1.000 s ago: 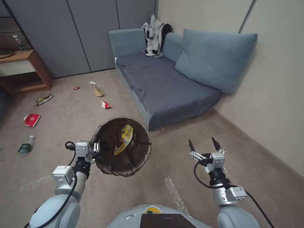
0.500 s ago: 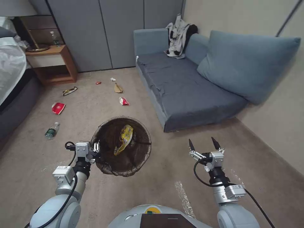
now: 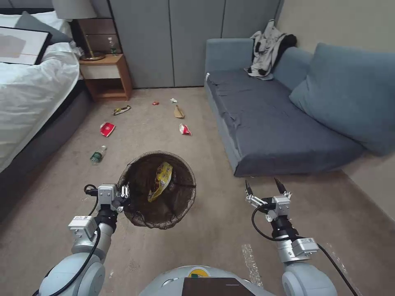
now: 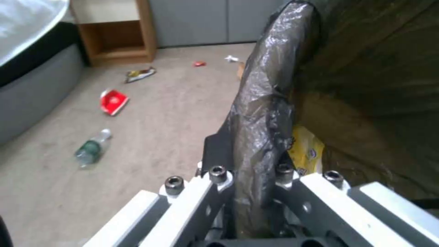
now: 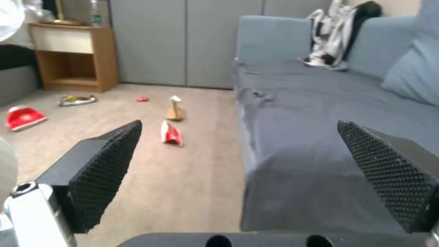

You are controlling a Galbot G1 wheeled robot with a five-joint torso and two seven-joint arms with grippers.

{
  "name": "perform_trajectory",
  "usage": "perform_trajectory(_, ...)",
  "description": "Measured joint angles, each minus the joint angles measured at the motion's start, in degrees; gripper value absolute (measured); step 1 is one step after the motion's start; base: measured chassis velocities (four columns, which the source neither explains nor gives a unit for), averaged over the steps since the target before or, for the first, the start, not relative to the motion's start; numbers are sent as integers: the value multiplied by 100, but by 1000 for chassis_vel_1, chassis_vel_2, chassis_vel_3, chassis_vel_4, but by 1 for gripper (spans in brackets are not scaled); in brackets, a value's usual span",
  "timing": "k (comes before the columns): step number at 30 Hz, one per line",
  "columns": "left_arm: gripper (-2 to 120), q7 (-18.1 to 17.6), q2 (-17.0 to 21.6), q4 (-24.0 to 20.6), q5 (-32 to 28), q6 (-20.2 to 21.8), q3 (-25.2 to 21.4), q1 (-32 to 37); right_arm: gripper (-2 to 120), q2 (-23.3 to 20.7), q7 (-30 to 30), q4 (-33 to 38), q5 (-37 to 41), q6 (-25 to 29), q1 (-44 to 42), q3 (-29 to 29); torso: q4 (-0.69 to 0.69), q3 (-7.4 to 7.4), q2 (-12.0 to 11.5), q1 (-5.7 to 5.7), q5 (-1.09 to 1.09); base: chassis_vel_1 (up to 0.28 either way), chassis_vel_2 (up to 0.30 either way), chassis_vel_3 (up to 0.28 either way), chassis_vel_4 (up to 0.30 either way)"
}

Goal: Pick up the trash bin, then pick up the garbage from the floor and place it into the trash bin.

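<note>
The left pincer pinches the bag-lined rim of the trash bin, holding it up off the floor at lower centre-left of the head view. In the left wrist view the dark bag is squeezed between the two fingers. A yellow wrapper already lies inside the bin.

The right pincer hangs at lower right of the head view, spread wide and holding nothing; the right wrist view shows its two black textured pads well apart with carpet and sofa between them.

The rest of the garbage lies on the carpet in the upper-middle of the head view, well ahead of both arms. The red-and-white packet is the closest piece to the free pincer, up and to the left of it, just beside the sofa's front edge. Beyond it sit a brown paper bag, a white scrap and a small red bit. Farther left are a flat red packet, a gold wrapper and a green-labelled bottle, whose long axis runs diagonally up the frame, leaning right.

Judging from this layout, everything is out of reach, so the base must close in; the right arm is the free one, and the red-and-white packet lies nearest its side.
</note>
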Motion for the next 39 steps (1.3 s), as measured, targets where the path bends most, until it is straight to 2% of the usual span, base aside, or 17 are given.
perform_trajectory(12, 2, -1, 4, 8, -8, -44, 7, 7, 100, -4, 48, 30, 12, -76, 17, 15, 0, 0, 0, 0, 0, 71, 69, 62, 78)
perform_trajectory(17, 2, -25, 0, 93, -28, -403, 19, 12, 100, 0, 112, 43, 35, -195, 79, 54, 1, 0, 0, 0, 0, 56, 27, 30, 34)
perform_trajectory(20, 2, -9, -3, 119, -43, -477, 19, 29, 100, 0, 214, 81, 42, -321, 123, 89, -2, 0, 0, 0, 0, 0, 0, 0, 0)
perform_trajectory(39, 2, 6, 14, 98, -51, -357, -15, 0, 100, 76, 215, 72, 83, -385, 119, 181, -1, 0, 0, 0, 0, -5, 6, 5, -6)
